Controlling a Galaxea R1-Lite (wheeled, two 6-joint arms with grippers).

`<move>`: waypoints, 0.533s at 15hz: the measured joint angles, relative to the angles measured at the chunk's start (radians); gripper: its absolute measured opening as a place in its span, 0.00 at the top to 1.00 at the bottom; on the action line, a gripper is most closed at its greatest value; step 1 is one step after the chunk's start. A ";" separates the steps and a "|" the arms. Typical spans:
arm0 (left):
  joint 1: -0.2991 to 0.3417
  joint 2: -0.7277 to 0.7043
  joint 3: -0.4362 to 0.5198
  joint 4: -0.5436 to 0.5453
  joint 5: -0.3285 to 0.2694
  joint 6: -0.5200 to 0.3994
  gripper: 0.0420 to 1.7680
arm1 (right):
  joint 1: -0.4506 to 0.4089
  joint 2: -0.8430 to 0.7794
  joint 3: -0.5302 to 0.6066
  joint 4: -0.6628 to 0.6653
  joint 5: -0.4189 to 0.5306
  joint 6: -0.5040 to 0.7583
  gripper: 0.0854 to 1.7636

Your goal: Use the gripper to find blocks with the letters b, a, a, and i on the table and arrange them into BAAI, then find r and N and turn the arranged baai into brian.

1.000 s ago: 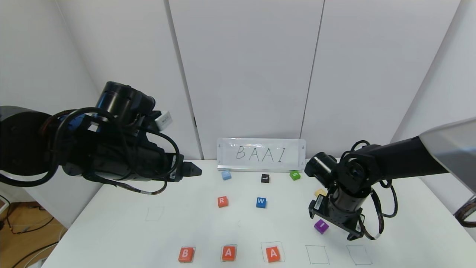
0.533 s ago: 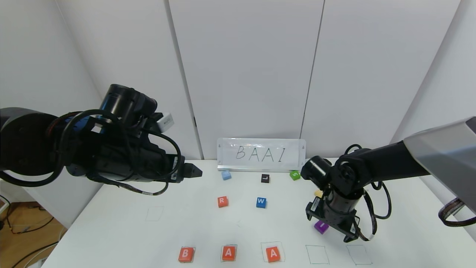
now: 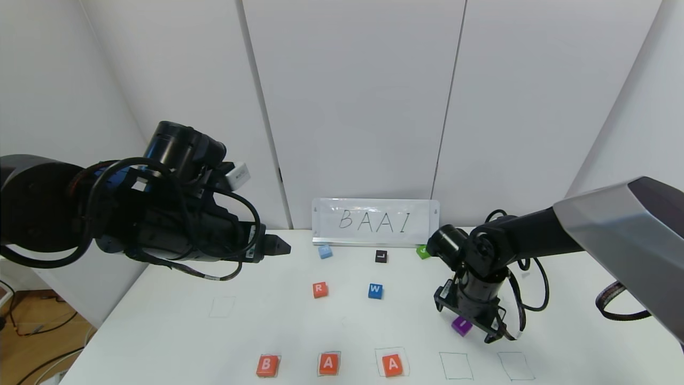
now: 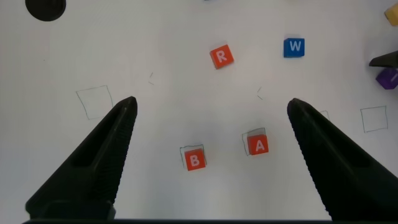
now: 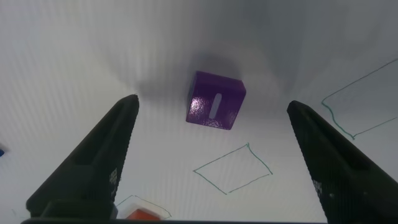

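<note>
Three orange blocks stand in a row at the front of the white table: B, A and A, each on a green outline. The purple I block lies to the right. My right gripper hangs open just above it; in the right wrist view the I block lies between the spread fingers of that gripper, untouched. The orange R block lies mid-table. My left gripper is open and raised high at the left; its wrist view shows B, A and R.
A blue W block sits beside R. A light blue block, a black L block and a green block lie before the BAAI sign. Green outlines without blocks are at the front right and left.
My right arm has moved left and down, bringing its open gripper over the purple I block and covering a yellow block behind it. The left arm has barely moved.
</note>
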State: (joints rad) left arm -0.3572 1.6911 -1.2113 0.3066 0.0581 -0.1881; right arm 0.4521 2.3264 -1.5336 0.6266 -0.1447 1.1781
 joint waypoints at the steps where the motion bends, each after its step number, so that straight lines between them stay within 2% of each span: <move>1: 0.000 0.000 0.000 0.000 0.000 0.000 0.03 | -0.003 0.004 -0.004 0.000 -0.003 0.000 0.03; 8: -0.002 0.005 0.002 0.000 0.000 0.000 0.03 | -0.012 0.014 -0.010 -0.002 -0.010 0.001 0.03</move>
State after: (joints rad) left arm -0.3591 1.6962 -1.2089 0.3066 0.0581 -0.1885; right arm 0.4400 2.3400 -1.5436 0.6243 -0.1551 1.1794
